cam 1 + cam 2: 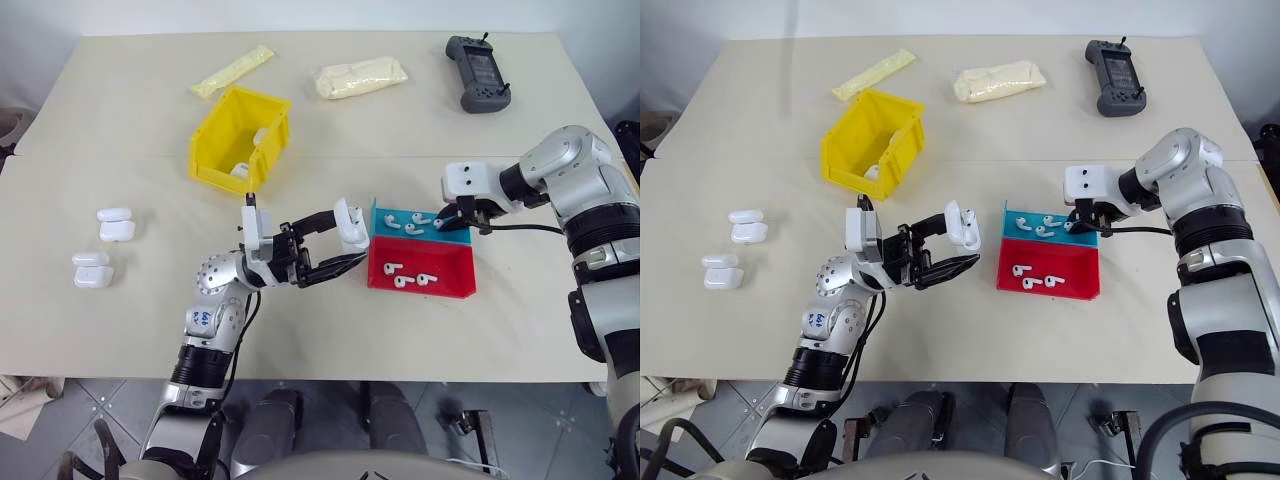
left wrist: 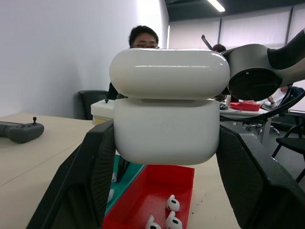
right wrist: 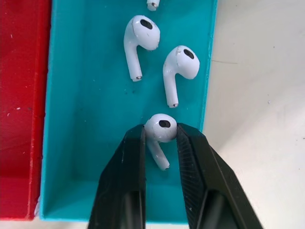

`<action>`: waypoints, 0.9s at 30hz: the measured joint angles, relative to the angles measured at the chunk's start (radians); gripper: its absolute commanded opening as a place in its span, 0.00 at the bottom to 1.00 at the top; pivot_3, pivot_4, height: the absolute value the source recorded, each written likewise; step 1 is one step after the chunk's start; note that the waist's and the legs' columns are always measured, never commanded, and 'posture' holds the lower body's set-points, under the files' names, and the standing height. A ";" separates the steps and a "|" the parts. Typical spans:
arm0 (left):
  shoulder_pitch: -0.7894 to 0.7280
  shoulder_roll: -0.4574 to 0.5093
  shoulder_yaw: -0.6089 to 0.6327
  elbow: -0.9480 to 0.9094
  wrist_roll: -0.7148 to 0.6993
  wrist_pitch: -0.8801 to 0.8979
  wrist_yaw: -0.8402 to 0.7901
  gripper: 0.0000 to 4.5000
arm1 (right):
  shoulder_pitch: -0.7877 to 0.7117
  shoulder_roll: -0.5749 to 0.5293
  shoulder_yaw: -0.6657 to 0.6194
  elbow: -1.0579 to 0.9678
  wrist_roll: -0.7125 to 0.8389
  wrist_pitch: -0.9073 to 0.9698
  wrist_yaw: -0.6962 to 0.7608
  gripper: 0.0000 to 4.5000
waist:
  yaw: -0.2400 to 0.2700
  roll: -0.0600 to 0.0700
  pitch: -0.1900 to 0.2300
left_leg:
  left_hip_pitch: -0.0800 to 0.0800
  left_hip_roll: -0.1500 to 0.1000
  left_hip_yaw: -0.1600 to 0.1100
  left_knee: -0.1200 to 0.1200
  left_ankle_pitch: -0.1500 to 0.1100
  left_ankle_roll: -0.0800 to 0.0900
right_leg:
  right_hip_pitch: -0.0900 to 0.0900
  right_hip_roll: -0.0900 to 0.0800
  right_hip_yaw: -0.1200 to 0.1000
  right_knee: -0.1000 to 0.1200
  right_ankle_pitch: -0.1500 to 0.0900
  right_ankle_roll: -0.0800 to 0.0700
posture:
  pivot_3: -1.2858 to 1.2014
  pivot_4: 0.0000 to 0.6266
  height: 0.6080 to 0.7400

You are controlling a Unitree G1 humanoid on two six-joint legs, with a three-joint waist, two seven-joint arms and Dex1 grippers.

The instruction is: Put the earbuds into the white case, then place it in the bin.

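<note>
Overhead, the left gripper point(image 1: 345, 247) clamped the white case point(image 1: 351, 225), lid ajar, beside the red tray point(image 1: 421, 282). Left wrist: case glossy, likely slippery; flat sides grip best. Right wrist: right gripper point(image 3: 160, 134) pinched one earbud point(image 3: 159, 135) by its head in the blue tray point(image 3: 86, 119); light, tiny, easily flicked.

Beige table point(image 1: 330, 330), grey tile floor point(image 1: 500, 420)
</note>
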 measured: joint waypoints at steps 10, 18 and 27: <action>0.001 0.002 -0.001 -0.015 0.000 0.001 0.003 0.62 | 0.026 -0.024 -0.054 -0.091 0.050 0.046 -0.002 0.12 | 0.001 0.001 0.000 | 0.000 0.000 0.000 0.000 0.000 0.000 | 0.000 0.000 0.000 0.000 0.000 0.000 | 0.52 0.24 1.00; -0.003 0.004 0.000 -0.017 -0.001 0.003 -0.009 0.62 | 0.211 -0.107 -0.303 -0.489 0.270 0.256 -0.050 0.12 | 0.008 0.000 0.000 | -0.001 0.000 -0.001 0.000 0.000 0.000 | 0.000 0.000 -0.001 0.000 0.000 0.000 | 0.52 0.24 1.00; -0.038 0.001 0.002 0.016 -0.004 0.005 -0.021 0.62 | 0.608 0.170 -0.606 -1.152 0.867 0.900 -0.362 0.12 | 0.018 0.001 0.000 | -0.001 0.000 -0.002 0.003 -0.001 -0.001 | 0.000 0.000 -0.001 0.002 0.000 0.000 | 0.52 0.24 1.00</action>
